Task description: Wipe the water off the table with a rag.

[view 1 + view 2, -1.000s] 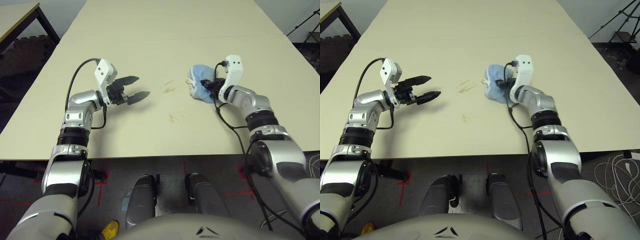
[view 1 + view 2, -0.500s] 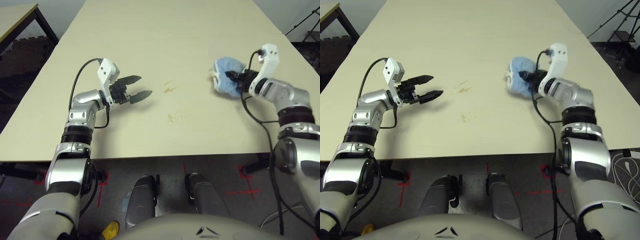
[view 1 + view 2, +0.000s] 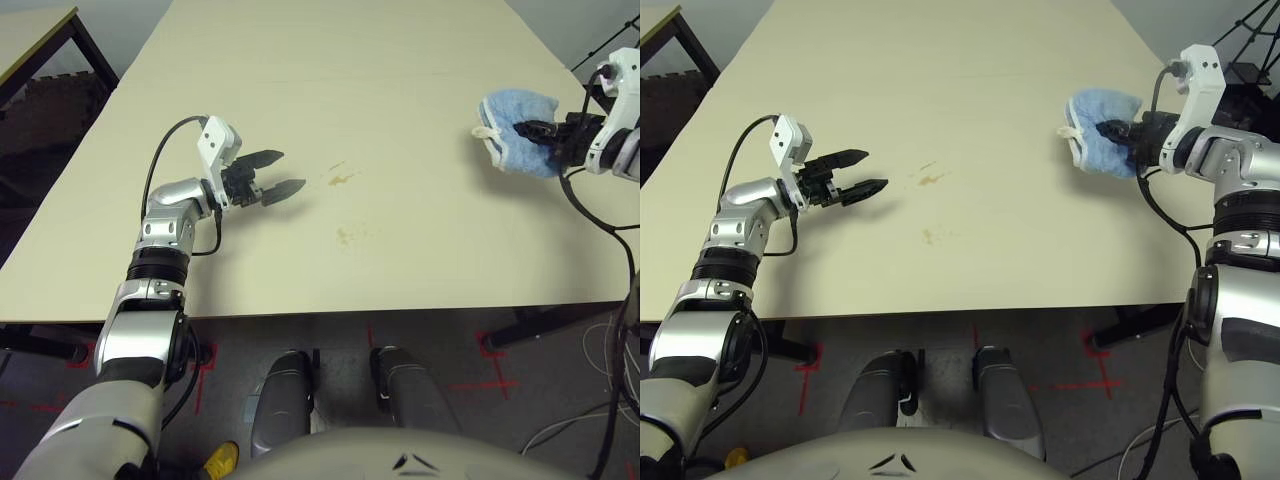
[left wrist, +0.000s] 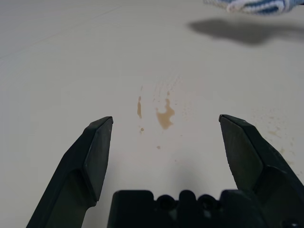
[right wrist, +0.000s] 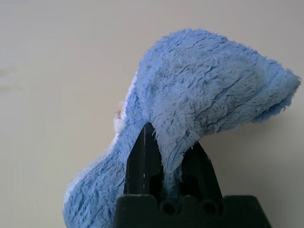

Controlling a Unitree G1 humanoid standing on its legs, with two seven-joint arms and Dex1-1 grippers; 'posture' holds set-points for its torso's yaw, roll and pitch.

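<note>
The table [image 3: 330,60] is stretching out in front of me, pale and wide. I am reaching my right arm far out to my right over its right-hand part, forearm angled inward, and my right gripper [image 3: 1110,130] is pointing back toward the middle with the rag [image 3: 515,140] pinched in it. My right fingers [image 5: 142,164] are pressing together on a fold of the blue terry, which is bunching over and around them and hanging clear of the tabletop, casting a shadow beneath. White stitched edging is showing along the rag's lower rim.

I am holding my left arm bent at the elbow over the left part of the table, forearm rising from the near edge, wrist turned so my left gripper [image 3: 279,172] is pointing toward the centre. My left fingers [image 4: 97,142] are standing wide apart with nothing between them, hovering just above the surface.

The water [image 3: 340,179] is sitting as small brownish splotches near the middle of the table, just beyond my left fingertips and well apart from the rag. A second, fainter patch [image 3: 346,236] is lying nearer to me. I am seeing no readable writing anywhere.
</note>
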